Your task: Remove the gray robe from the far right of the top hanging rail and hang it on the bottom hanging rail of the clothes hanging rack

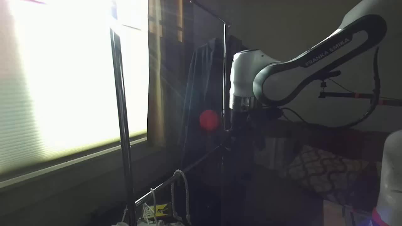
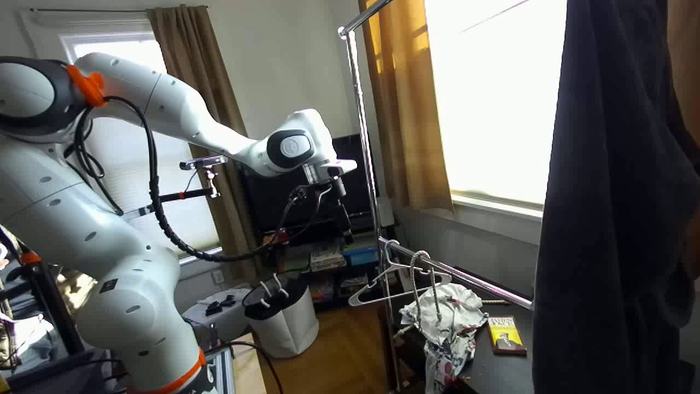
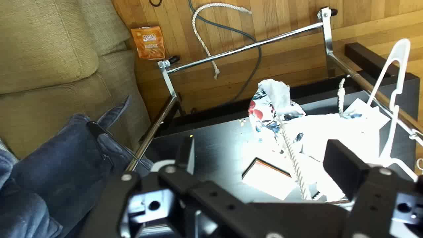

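The dark gray robe point(image 2: 612, 208) hangs at the right in an exterior view, its top cut off. It looks dark in an exterior view point(image 1: 202, 81) and fills the lower left of the wrist view point(image 3: 59, 168). Its hanger and hook cannot be made out. The top rail point(image 2: 367, 16) and bottom rail point(image 2: 470, 280) belong to a chrome rack; both also show in an exterior view point(image 1: 209, 11) point(image 1: 158, 188). My gripper point(image 3: 264, 157) is open and empty, pointing down beside the rack, apart from the robe. The gripper also shows in an exterior view point(image 2: 343, 219).
A white hanger point(image 2: 377, 284) and a bag with rope handles point(image 2: 445, 314) are at the bottom rail. A yellow book point(image 2: 506, 335) lies on a black table point(image 3: 205, 148). A rack post point(image 2: 361, 115) stands close to the gripper. A sofa point(image 3: 43, 49) is nearby.
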Robot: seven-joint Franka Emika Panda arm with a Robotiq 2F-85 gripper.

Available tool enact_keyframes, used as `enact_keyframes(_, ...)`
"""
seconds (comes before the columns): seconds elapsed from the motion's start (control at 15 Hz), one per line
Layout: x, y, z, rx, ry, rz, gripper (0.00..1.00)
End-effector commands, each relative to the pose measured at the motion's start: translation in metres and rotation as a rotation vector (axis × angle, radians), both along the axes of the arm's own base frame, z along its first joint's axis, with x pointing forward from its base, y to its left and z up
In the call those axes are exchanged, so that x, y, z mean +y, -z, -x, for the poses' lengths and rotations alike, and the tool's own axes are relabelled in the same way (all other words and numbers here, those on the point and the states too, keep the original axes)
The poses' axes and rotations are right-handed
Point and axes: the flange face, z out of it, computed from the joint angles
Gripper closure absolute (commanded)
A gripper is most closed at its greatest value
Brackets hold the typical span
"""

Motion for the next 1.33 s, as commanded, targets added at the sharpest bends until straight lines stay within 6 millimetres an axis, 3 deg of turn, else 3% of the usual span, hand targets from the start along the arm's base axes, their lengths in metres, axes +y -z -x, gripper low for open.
enact_keyframes(0.0,-0.0001,-0.0001,-0.0002,0.002,0.0,0.0,0.0)
enact_keyframes(1.07,-0.0021,0.0003,-0.0006,0.003,-0.001,-0.005,0.0)
enact_keyframes(1.27,-0.0018,-0.0003,-0.0041,-0.065,0.035,-0.04,0.0)
